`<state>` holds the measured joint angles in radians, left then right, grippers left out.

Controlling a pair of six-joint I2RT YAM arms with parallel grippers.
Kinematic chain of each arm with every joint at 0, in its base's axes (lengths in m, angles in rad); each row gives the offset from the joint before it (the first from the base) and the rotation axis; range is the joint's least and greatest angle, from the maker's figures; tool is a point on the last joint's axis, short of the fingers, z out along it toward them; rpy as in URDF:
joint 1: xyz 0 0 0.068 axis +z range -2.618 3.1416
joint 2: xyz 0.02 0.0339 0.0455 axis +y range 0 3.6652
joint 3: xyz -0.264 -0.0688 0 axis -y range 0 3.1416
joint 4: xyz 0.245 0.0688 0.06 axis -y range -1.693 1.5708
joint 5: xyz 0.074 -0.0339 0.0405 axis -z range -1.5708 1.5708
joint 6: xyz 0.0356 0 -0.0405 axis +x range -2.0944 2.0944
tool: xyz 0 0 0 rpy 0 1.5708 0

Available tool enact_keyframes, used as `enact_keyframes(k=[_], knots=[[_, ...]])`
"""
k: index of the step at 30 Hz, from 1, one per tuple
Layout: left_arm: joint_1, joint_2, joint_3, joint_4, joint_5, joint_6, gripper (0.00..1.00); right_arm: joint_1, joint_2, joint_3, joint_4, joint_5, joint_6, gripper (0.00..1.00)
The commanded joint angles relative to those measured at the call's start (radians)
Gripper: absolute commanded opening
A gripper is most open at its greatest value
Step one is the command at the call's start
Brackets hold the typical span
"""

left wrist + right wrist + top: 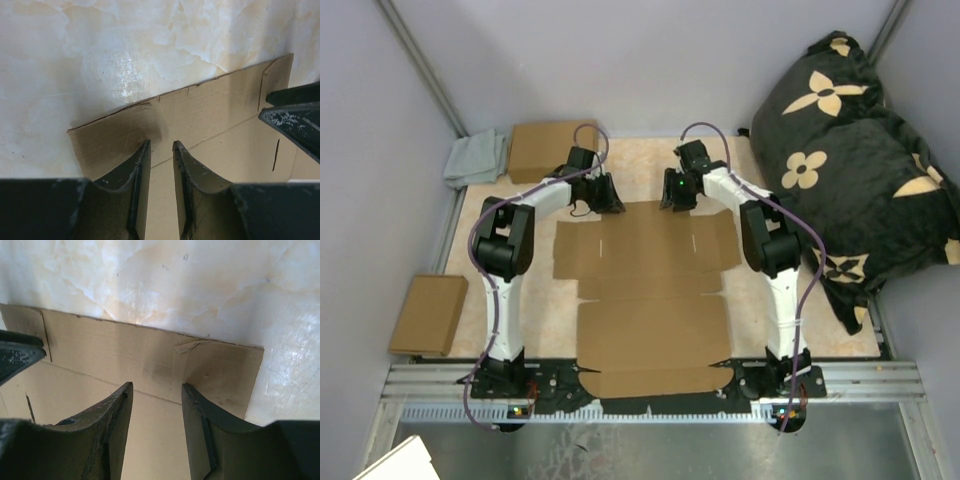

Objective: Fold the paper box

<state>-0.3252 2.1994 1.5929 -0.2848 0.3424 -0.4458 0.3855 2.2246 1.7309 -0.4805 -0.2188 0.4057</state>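
The paper box (645,290) is a brown cardboard blank lying flat on the table between my arms. My left gripper (607,200) is at the far left corner of its far flap. My right gripper (676,196) is at the far right corner. In the left wrist view the left gripper (161,145) is open with bare cardboard (210,115) between the jaws. In the right wrist view the right gripper (156,386) is open over the flap (125,352), empty. The other arm's finger (295,117) shows at each wrist view's edge.
A folded brown box (548,148) and a grey cloth (477,158) lie at the far left. Another folded box (428,314) sits on the left edge of the table (650,160). A large black flowered cushion (860,160) fills the right side.
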Motion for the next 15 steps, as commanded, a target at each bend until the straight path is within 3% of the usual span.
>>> enact_keyframes(k=[1, 15], knots=[[-0.013, 0.064, -0.011, -0.083, -0.016, 0.01, 0.32, 0.001, 0.093, 0.064, -0.019, 0.035, 0.005, 0.45], [0.034, 0.111, 0.212, -0.195, -0.035, 0.031, 0.34, -0.013, 0.085, 0.23, -0.108, 0.063, -0.021, 0.47]])
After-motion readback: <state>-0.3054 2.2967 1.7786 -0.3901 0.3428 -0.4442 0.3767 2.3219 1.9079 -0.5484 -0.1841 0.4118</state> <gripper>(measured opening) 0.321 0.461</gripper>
